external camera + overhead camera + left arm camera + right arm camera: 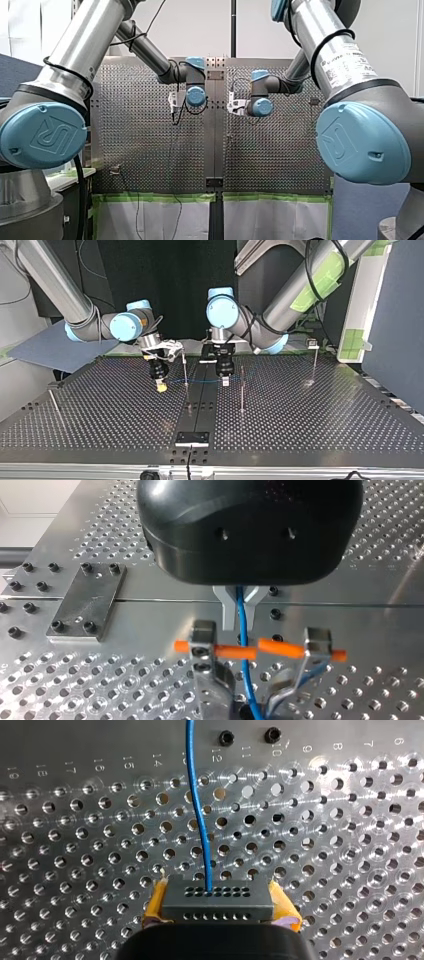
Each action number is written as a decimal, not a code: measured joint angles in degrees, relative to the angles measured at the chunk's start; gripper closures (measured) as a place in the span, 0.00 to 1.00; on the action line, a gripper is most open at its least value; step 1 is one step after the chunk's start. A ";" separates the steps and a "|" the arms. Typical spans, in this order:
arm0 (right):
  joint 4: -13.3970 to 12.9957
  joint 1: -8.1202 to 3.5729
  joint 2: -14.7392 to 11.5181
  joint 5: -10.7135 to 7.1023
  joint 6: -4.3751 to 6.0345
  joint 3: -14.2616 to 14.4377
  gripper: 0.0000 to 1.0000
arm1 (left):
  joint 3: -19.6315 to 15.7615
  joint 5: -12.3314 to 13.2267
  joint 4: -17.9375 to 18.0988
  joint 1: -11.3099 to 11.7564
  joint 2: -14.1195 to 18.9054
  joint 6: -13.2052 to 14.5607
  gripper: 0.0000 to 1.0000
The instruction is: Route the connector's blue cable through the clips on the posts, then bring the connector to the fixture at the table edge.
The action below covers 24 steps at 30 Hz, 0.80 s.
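Two holds on one line. Connector (218, 902), a grey holed block, is clamped between the yellow pads (156, 901) of my right gripper (220, 906), low over the perforated table (350, 845). Blue cable (197, 815) leaves its holed face and runs ahead. Far end of that span: my left gripper (239, 611), metal fingers (227, 612) closed on the cable, just short of two metal blocks (203, 632) carrying orange bars; clip or not, cannot tell. Top view: cable hangs nearly level between the grippers and passes a post (185, 370), contact not resolvable; second post (242, 390) stands near the left gripper. Judgement: routing step. Hold the span lightly taut, left guiding into the clip, right feeding the connector at matching pace; no jerks against the post.
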 joint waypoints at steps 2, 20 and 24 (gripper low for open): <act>0.31 -0.02 0.00 0.00 -0.01 0.00 1.00 | -0.02 -0.01 -0.11 -0.09 0.00 -0.02 1.00; 2.48 -0.28 0.00 0.05 -0.09 0.06 1.00 | -1.20 1.51 0.54 -1.38 -0.09 0.21 1.00; 2.78 -0.18 0.00 0.08 -0.14 0.06 1.00 | -1.23 1.96 0.39 -1.45 -0.83 0.21 1.00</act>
